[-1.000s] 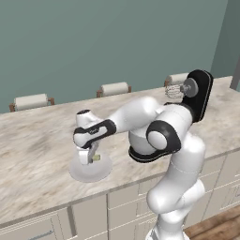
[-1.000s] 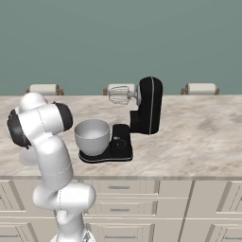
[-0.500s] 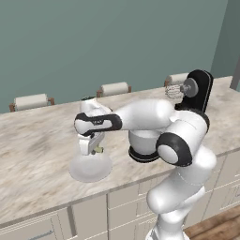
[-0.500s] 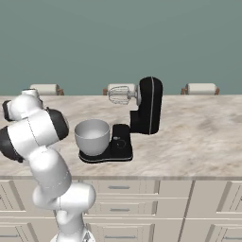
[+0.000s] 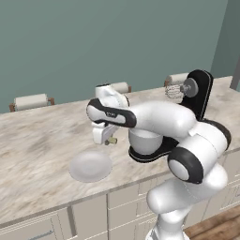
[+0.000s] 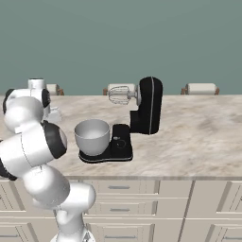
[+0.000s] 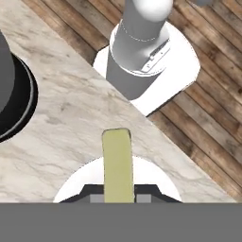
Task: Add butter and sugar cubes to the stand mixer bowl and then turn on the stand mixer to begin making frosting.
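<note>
My gripper [image 5: 108, 139] is shut on the butter [image 5: 112, 140], a pale yellow-green stick. It hangs above the counter between the white plate [image 5: 90, 166] and the stand mixer bowl [image 5: 144, 139]. In the hand view the butter [image 7: 117, 163] juts out from between the dark fingertips [image 7: 97, 193] of the gripper [image 7: 118, 195], over the plate's rim [image 7: 158, 181]. The silver bowl [image 6: 92, 136] sits on the base of the black stand mixer [image 6: 148, 106], whose head is tilted up with the whisk [image 6: 119, 94] raised. The sugar cubes are out of view.
Bar stools stand along the far side of the counter. The counter's front edge [image 7: 142, 118] runs close to the plate, with the robot's base and wooden floor beyond. The mixer's black base [image 7: 16, 101] lies at the hand view's left.
The gripper has lifted the butter off the plate and carried it up and to the right, toward the bowl. The arm has swung out with it.
</note>
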